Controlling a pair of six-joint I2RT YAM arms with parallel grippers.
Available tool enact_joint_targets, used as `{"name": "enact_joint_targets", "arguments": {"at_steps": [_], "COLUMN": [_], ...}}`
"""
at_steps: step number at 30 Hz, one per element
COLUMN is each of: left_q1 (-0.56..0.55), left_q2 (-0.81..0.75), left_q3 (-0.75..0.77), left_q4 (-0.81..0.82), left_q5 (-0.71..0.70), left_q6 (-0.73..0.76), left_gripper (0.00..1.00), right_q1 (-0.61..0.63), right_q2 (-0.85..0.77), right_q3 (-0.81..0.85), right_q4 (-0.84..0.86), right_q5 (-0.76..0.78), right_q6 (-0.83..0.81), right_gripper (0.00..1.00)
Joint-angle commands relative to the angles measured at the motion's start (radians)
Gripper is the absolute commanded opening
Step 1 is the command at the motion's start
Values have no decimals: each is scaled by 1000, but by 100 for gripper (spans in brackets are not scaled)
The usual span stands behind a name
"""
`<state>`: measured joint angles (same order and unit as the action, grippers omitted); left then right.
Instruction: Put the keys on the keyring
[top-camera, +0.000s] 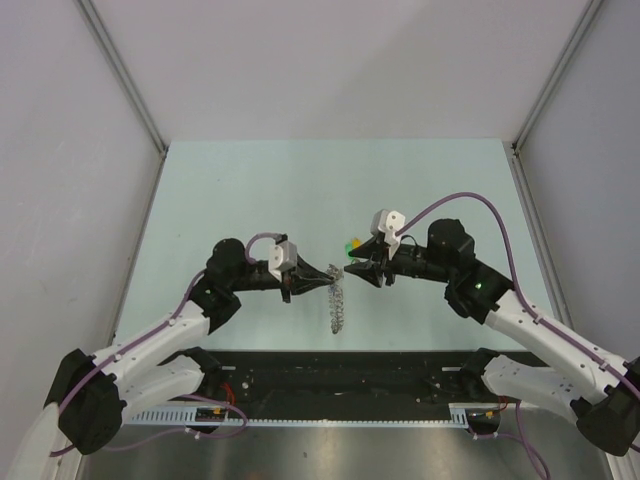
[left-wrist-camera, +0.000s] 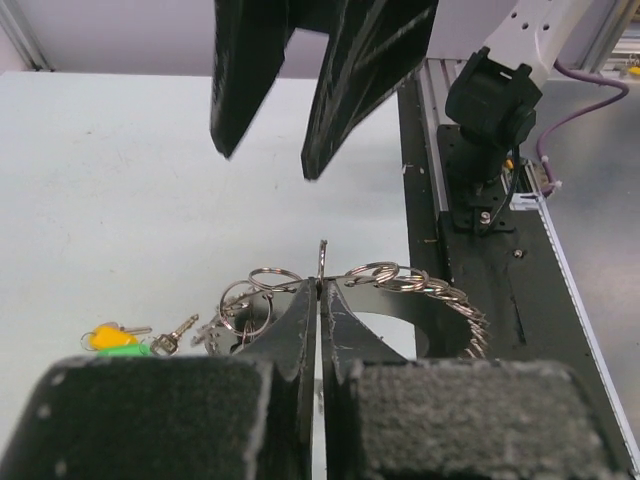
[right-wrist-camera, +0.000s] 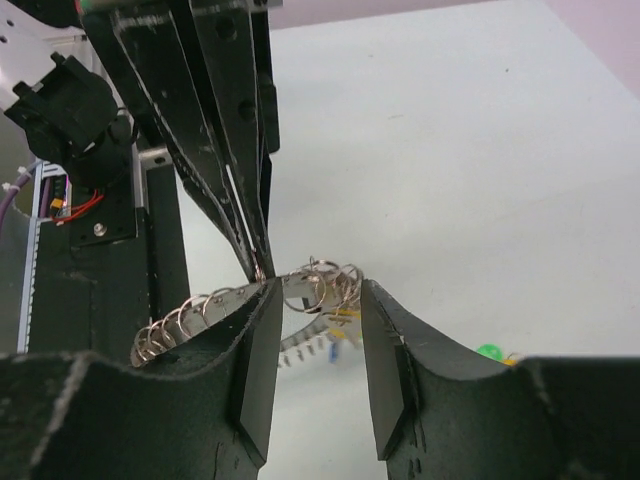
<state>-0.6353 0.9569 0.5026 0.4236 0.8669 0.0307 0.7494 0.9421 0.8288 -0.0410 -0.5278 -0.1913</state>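
Note:
The keyring (top-camera: 338, 303) is a grey chain of small metal loops hanging from my left gripper (top-camera: 322, 273) down toward the table. In the left wrist view my left gripper (left-wrist-camera: 322, 285) is shut on one loop, with the other loops (left-wrist-camera: 430, 290) curving off to the right. My right gripper (top-camera: 352, 268) is open, its fingertips short of the loop cluster (right-wrist-camera: 325, 285); midway between its tips is above the cluster (right-wrist-camera: 318, 305). The keys (top-camera: 350, 245), with green and yellow heads, lie on the table beyond the grippers; they also show in the left wrist view (left-wrist-camera: 118, 338) and the right wrist view (right-wrist-camera: 490, 352).
A black base rail (top-camera: 340, 375) runs along the near edge of the pale green table (top-camera: 250, 190). Grey enclosure walls with metal posts (top-camera: 120, 75) stand on the left, right and back.

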Motion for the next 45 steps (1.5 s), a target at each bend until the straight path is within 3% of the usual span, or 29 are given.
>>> {"name": "enact_joint_targets", "arguments": {"at_steps": [1, 5, 11, 17, 24, 32, 45], "left_q1": [-4, -4, -6, -4, -4, -4, -12], "left_q2": [-18, -21, -64, -127, -198, -265, -262], "left_q3": [8, 33, 83, 102, 85, 63, 48], "left_q4": [109, 25, -173, -327, -394, -407, -361], "left_q5": [-6, -26, -109, -216, -307, -378, -526], "left_q6": [-60, -34, 171, 339, 411, 456, 405], "left_gripper": [0, 0, 0, 0, 0, 0, 0], "right_q1": [11, 34, 65, 44, -42, -97, -114], "right_q2": [6, 24, 24, 32, 89, 312, 734], "right_q3": [-17, -19, -17, -17, -13, 81, 322], "right_q4": [4, -3, -25, -36, -46, -115, -269], "right_q5": [-5, -1, 81, 230, 298, 390, 528], "right_q6": [-16, -37, -19, 111, 229, 308, 351], "right_gripper": [41, 40, 43, 55, 70, 70, 57]}}
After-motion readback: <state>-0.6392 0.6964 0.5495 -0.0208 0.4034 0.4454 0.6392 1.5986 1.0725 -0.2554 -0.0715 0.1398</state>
